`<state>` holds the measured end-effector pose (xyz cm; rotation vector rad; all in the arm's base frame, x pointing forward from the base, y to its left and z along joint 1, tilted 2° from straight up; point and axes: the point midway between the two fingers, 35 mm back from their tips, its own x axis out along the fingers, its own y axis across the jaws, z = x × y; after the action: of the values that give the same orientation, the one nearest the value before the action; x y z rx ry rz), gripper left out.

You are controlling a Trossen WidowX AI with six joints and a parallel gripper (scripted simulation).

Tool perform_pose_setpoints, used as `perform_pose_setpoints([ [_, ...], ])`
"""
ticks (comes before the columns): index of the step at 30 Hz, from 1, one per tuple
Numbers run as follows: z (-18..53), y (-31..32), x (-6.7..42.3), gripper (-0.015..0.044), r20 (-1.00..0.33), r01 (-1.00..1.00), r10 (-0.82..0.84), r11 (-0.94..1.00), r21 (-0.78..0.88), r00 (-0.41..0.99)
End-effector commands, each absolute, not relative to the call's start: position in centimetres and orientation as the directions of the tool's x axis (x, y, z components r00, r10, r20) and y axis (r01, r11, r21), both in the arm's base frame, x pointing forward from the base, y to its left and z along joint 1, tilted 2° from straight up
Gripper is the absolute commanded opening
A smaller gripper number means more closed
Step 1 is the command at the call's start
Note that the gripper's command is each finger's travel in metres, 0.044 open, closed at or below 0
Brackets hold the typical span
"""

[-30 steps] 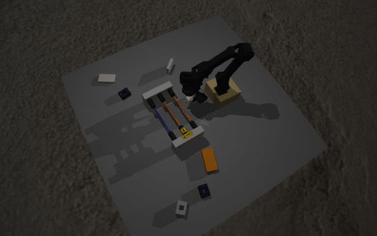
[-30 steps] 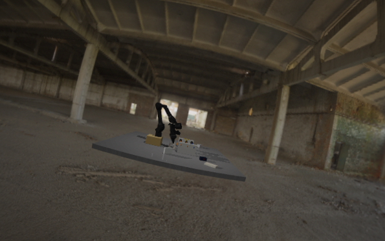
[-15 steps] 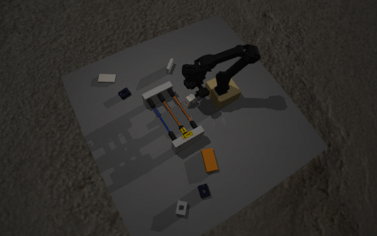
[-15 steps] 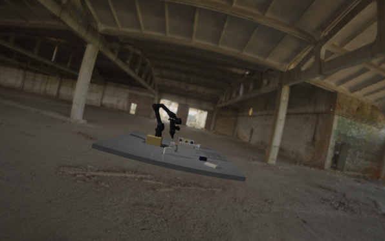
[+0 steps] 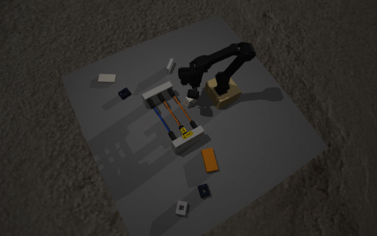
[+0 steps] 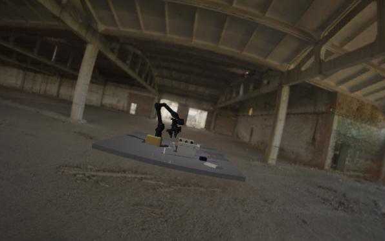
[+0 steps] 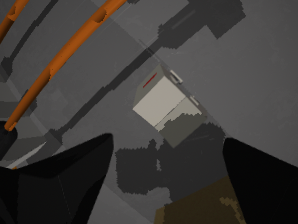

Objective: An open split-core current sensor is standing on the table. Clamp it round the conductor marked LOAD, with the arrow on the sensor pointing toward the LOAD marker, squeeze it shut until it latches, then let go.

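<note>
The pale sensor stands on the table beside the rack, off the conductors. A red mark shows on one sloping face in the wrist view; whether its jaw is open cannot be told. My gripper is open and empty above the sensor, which lies beyond the fingertips in the wrist view. The LOAD marker is a yellow tag on the near end block, at the end of the middle orange conductor, which has a yellow band there.
An outer orange conductor is nearest the sensor; a blue conductor is on the far side. A far end block, an orange block, dark blocks, a white holed block and pale plates stand around.
</note>
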<state>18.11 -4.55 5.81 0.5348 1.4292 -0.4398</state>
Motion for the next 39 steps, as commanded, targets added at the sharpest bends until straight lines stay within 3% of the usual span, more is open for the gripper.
perform_pose_setpoints([
  [1, 5.9, -4.4, 18.9, 0.032, -1.0, 0.963, -0.006, 0.268, -0.012, -0.01],
  [39, 0.0, -4.5, 18.9, 0.032, -1.0, 0.976, -0.008, 0.215, -0.02, -0.018],
])
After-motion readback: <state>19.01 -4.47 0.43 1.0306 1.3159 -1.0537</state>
